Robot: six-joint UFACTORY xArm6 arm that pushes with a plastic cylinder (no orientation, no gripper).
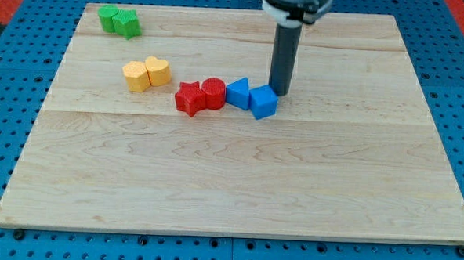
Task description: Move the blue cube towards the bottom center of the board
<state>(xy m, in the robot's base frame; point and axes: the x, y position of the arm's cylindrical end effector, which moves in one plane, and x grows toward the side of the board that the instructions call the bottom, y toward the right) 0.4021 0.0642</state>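
Now, my tip (281, 92) down just behind the blue cube (263, 101), at its upper right edge, touching or nearly so; no jaws to tell of, only a bare rod holding nothing. Cube sitting above mid-board (237, 193), snug beside a blue triangular block (237, 93); red cylinder (213, 92) and red star (190, 98) lined up leftward; yellow pair (147, 73) and green pair (118, 21) farther off.

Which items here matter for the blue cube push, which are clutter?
Job: blue cube; my tip, just behind the cube's top right; board.
Clutter: blue block; red star; red cylinder; two yellow blocks; two green blocks.
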